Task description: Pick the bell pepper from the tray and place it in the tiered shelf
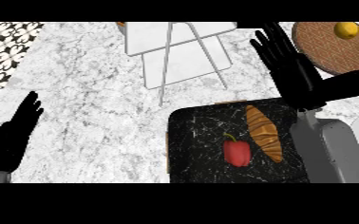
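In the head view, we see the red bell pepper (237,153) lying on the dark marbled tray (200,137) at the near right of the pale stone worktop (84,80). It sits by the middle of the tray with its green stem pointing away from us. Just beside it, to its right, a croissant (264,133) lies lengthwise on the same tray; we cannot tell whether the two touch.

Our right hand (294,76) hangs beyond the tray's far right corner, fingers straight and spread, holding nothing and well apart from the pepper. Our left hand (17,133) rests at the view's left edge, fingers up and relaxed, also holding nothing.

The white tiered shelf (179,47) with its thin metal legs stands at the far middle of the worktop, to the left of our right hand. At the far right lies a round brown plate (322,52) with a yellow fruit (346,30) on its far rim.
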Available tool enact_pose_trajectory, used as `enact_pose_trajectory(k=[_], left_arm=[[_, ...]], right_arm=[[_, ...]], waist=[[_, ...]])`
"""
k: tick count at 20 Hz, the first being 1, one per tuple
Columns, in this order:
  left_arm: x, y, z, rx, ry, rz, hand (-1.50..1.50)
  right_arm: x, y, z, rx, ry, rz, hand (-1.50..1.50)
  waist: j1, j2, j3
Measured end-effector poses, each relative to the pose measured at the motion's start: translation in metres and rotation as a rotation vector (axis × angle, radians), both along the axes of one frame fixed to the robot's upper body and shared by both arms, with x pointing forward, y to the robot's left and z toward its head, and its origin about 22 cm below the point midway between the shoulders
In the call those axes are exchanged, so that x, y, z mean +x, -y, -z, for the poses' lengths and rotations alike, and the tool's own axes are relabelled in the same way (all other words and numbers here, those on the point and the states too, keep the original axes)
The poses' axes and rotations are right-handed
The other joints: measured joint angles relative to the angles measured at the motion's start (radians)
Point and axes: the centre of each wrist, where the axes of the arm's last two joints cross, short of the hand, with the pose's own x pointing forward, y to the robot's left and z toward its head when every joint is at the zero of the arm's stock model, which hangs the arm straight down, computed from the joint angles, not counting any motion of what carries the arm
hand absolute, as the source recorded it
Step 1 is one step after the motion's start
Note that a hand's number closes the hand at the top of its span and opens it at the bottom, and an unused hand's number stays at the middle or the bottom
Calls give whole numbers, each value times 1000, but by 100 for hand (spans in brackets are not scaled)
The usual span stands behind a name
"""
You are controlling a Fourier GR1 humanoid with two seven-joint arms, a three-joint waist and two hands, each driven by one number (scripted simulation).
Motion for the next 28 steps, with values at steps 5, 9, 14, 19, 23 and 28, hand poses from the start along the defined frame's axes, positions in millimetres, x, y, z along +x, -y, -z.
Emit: enact_pose_trajectory(k=[5, 9, 14, 19, 23, 28], left_arm=[[-8, 5, 15, -56, -65, -35, 0], [-15, 13, 30, -138, -129, -61, 0], [-6, 30, 35, -202, -135, -32, 0], [6, 44, 35, -221, -144, 9, 0], [11, 49, 34, -221, -148, 30, 0], [20, 59, 32, -227, -149, 48, 0]], right_arm=[[-20, 40, -14, -233, 147, 224, 150], [-38, 101, -11, -581, 93, 511, 150], [-100, 120, 16, -707, 39, 680, -150], [-160, 108, 16, -802, 53, 607, -150], [-194, 86, -5, -860, 28, 509, -150], [-213, 59, -29, -926, -68, 423, -150]], waist=[[-66, -5, -26], [-141, -5, -41], [-121, -5, -33], [-86, -2, -30], [-65, 0, -30], [-41, 5, -32]])
